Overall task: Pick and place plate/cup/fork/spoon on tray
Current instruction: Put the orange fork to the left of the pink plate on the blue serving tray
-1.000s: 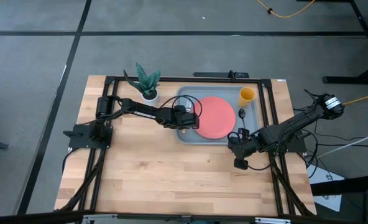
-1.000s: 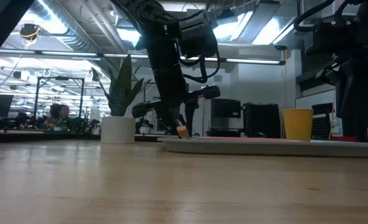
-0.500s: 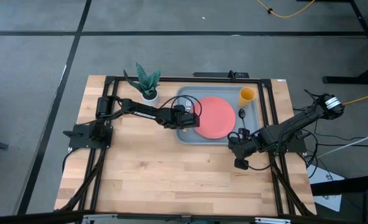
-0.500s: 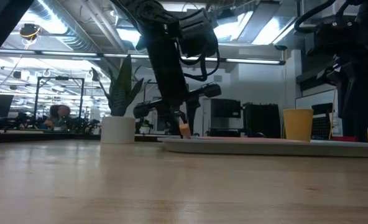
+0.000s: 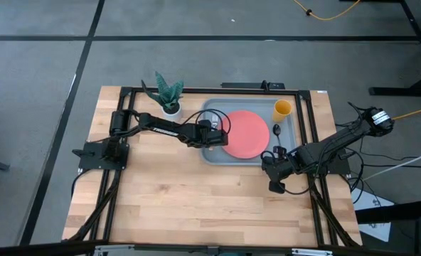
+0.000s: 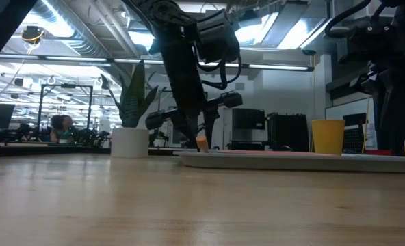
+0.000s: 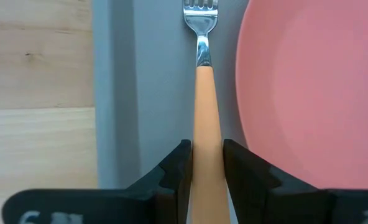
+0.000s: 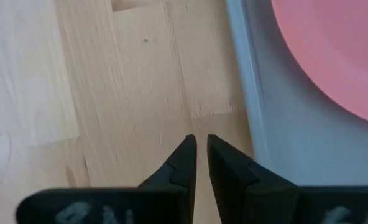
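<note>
The light blue-grey tray (image 5: 214,158) lies at the table's far middle. On it are the coral-red plate (image 5: 247,134), the yellow-orange cup (image 5: 282,109) at its far right corner, and the dark spoon (image 5: 276,130) right of the plate. My left gripper (image 5: 213,139) is over the tray's left part, shut on the fork (image 7: 201,37), which runs between the tray's left rim and the plate (image 7: 314,87). My right gripper (image 8: 201,152) is shut and empty over the bare wood by the tray's near right corner (image 8: 258,143). My left gripper pinches the fork's tan handle (image 7: 207,134) by its two sides between its two fingers (image 7: 178,165), coming from above. The silver tines (image 7: 200,12) point away from the gripper. In the low view the handle's end (image 6: 202,143) stands a little above the tray's rim.
A small white pot with a green plant (image 5: 170,96) stands on the table just left of the tray's far left corner. Black frame rails run along the table's left, right and far edges. Bare wood (image 5: 196,199) spreads across the near half.
</note>
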